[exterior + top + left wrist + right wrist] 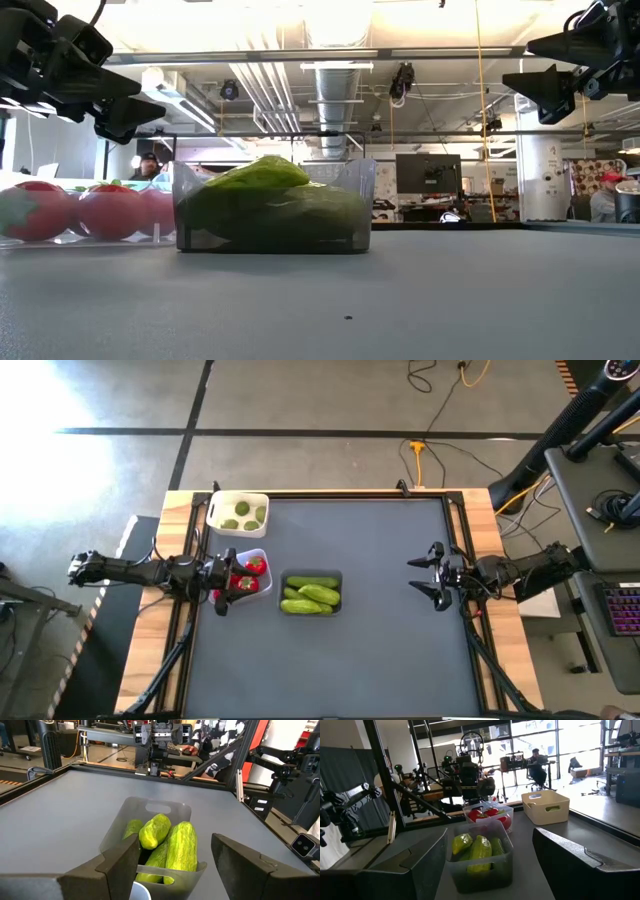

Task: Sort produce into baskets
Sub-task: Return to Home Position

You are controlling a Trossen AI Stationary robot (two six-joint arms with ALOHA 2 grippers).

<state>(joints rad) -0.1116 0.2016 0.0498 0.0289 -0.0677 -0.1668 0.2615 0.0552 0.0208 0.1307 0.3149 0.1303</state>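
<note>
left claw (pixel 226 581) spread above red fruits (pixel 256 566), right claw (pixel 423 576) spread wide.

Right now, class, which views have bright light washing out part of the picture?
High view: glare whitens the concrete floor at upper left; low view: ceiling lights blow out the top; right wrist view: windows glow beyond the opaque white tub.

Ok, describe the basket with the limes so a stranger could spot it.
On the dark mat, look at the high view's top corner on the left arm's side. The white tub there holds green limes; its neighbours are a clear tub and a smoky-grey tub.
</note>
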